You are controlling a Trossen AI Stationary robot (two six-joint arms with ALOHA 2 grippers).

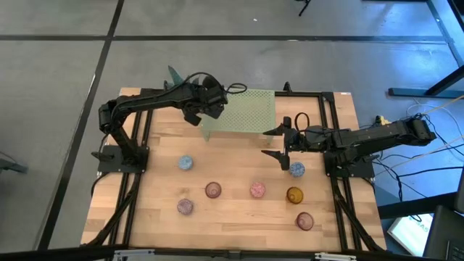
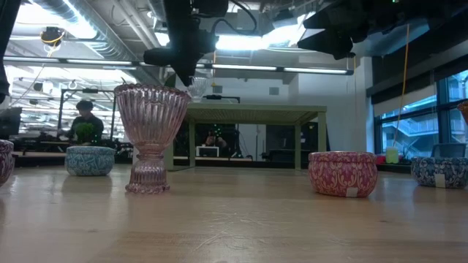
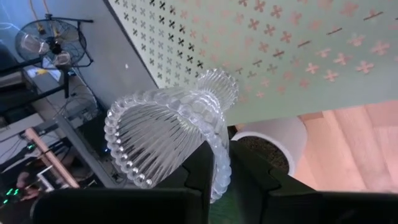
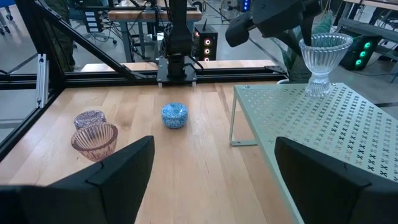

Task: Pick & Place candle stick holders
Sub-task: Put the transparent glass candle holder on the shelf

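Your left claw (image 4: 292, 31) pinches the clear holder (image 4: 323, 62) by its rim, the holder's foot resting on the green stand (image 1: 246, 112) near its left edge, toward the worktop's (image 1: 232, 225) far edge. Your right claw (image 1: 279, 148) hangs spread just off the stand's right corner, beside the blue holder (image 1: 296, 169).

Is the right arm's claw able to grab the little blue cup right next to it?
Probably yes. The right gripper hangs open beside the blue cup, with bare table around it and nothing between them. The left gripper is away at the green stand.
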